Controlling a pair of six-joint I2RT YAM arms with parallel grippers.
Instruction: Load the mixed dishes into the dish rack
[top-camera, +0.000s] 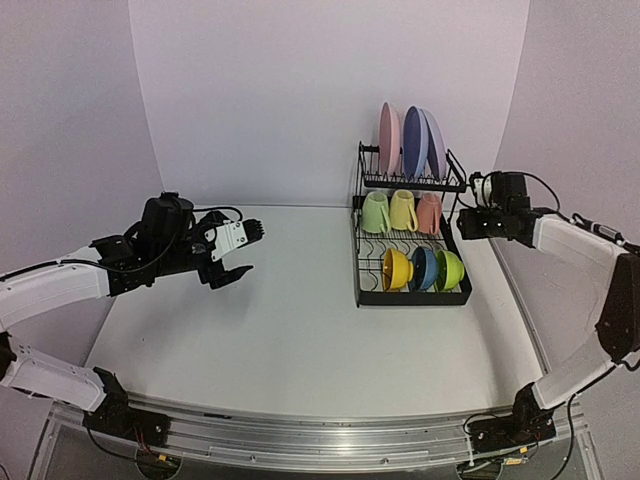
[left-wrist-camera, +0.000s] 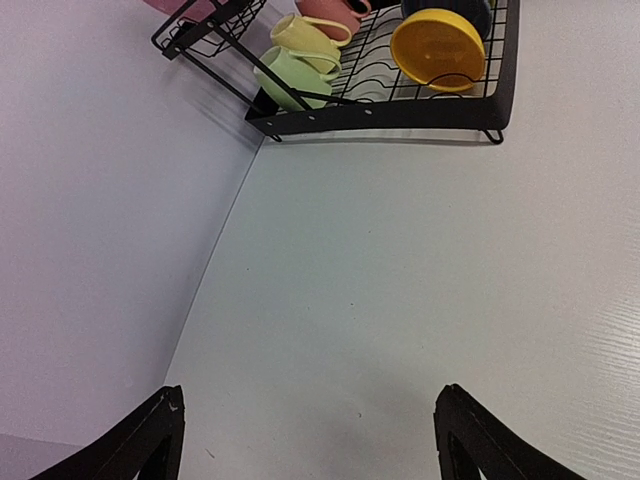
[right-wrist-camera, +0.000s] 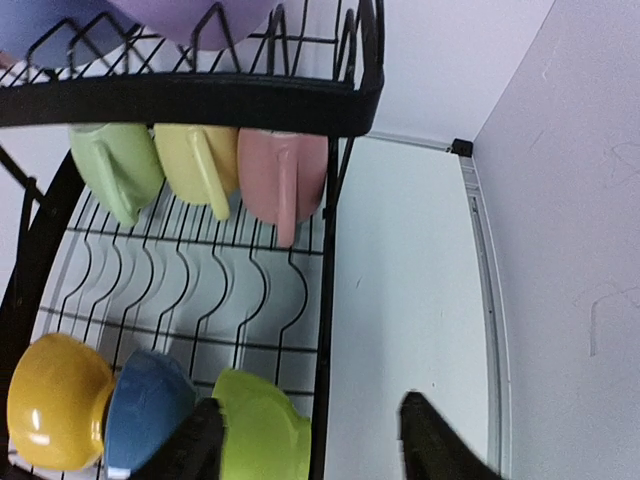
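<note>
Nine dishes sat in the rack, both grippers empty

Far left, the left gripper (top-camera: 240, 251) hung over the bare white table (top-camera: 300, 340), well apart from everything, its jaws spread wide and holding nothing; its wrist view showed only tabletop between the two black fingertips (left-wrist-camera: 150, 440).

Right of centre stood the dish rack (top-camera: 415, 297), black wire in two tiers, set towards the back right of the table. On the narrow upper shelf three glossy plates stood on edge in the slots: pink plate (top-camera: 389, 140), blue plate (top-camera: 414, 142), lilac plate (top-camera: 437, 146). Below them, at the back of the lower tray, ran a row of three tipped mugs: pale green mug (top-camera: 375, 212), yellow mug (top-camera: 402, 210), pink mug (top-camera: 429, 213). At the tray's front, three bowls lay tilted on their sides: yellow bowl (top-camera: 396, 269), dark blue bowl (top-camera: 424, 268), green bowl (top-camera: 449, 269).

Far right, the right gripper (right-wrist-camera: 315, 445) hovered just beside the rack's right edge, jaws partly parted and clasping nothing. In its wrist view one finger (right-wrist-camera: 195, 440) overlapped the green bowl; whether they touched could not be told.
</note>
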